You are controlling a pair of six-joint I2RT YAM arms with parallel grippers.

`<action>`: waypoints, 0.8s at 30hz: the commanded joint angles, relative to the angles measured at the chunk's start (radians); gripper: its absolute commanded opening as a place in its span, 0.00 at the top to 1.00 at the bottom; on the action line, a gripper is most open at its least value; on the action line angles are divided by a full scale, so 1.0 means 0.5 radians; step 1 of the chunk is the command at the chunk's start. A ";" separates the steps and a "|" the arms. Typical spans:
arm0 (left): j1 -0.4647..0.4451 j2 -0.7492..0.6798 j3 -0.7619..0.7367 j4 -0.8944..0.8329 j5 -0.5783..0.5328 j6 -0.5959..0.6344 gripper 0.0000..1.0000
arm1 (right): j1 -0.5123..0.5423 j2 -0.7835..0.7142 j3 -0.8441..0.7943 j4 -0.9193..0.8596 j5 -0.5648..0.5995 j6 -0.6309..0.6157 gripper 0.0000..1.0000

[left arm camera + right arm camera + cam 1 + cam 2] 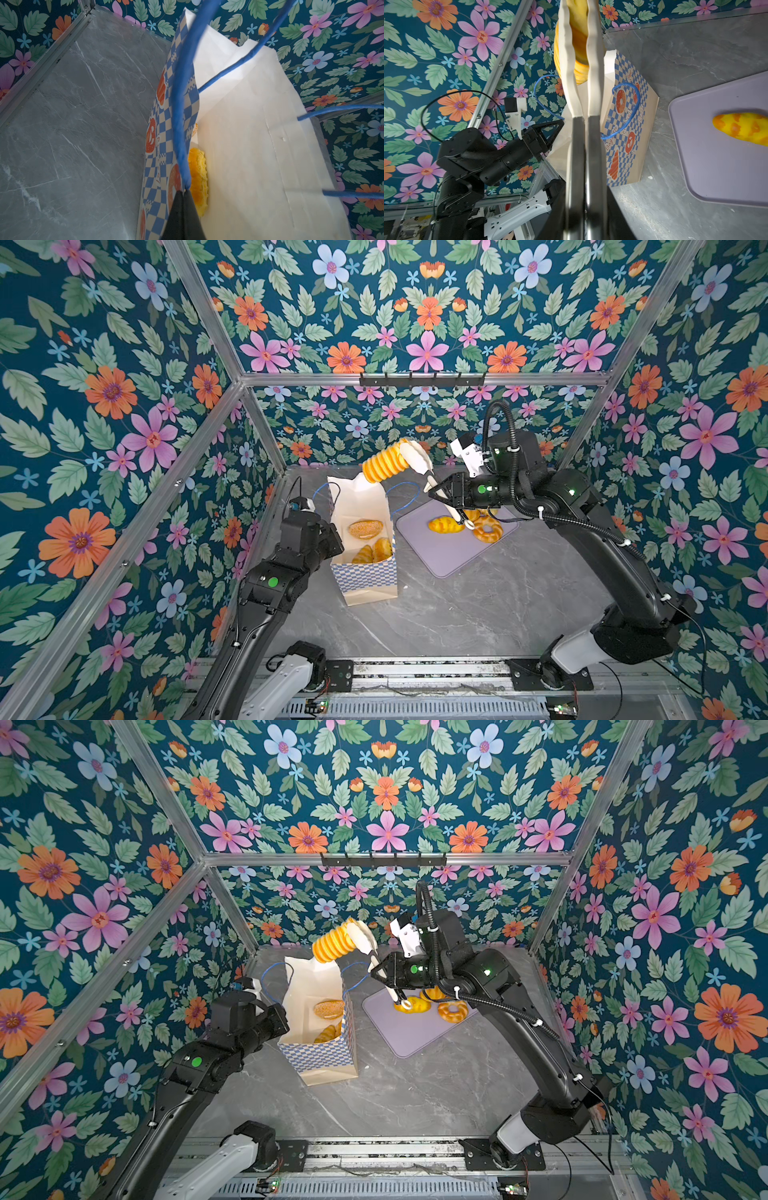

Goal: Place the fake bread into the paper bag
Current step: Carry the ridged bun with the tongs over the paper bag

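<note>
Right wrist view: right hand (584, 212) clamped on tongs (576, 145) pinching a ribbed roll (579, 41).

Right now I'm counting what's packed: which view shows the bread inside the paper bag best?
A top view: it looks down into the open paper bag, showing a seeded bun and two golden pastries. The left wrist view catches one yellow piece behind the blue handle; the right wrist view shows none of the bread inside.
</note>
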 commanded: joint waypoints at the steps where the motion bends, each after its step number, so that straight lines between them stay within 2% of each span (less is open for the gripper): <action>1: 0.001 -0.008 -0.008 -0.013 -0.002 -0.004 1.00 | 0.075 0.069 0.089 -0.061 0.158 -0.118 0.81; 14: 0.001 -0.023 -0.020 -0.013 -0.005 -0.009 1.00 | 0.394 0.470 0.512 -0.446 0.629 -0.343 0.81; 24: 0.001 -0.029 -0.023 -0.016 -0.009 -0.007 1.00 | 0.502 0.592 0.583 -0.564 0.704 -0.409 0.79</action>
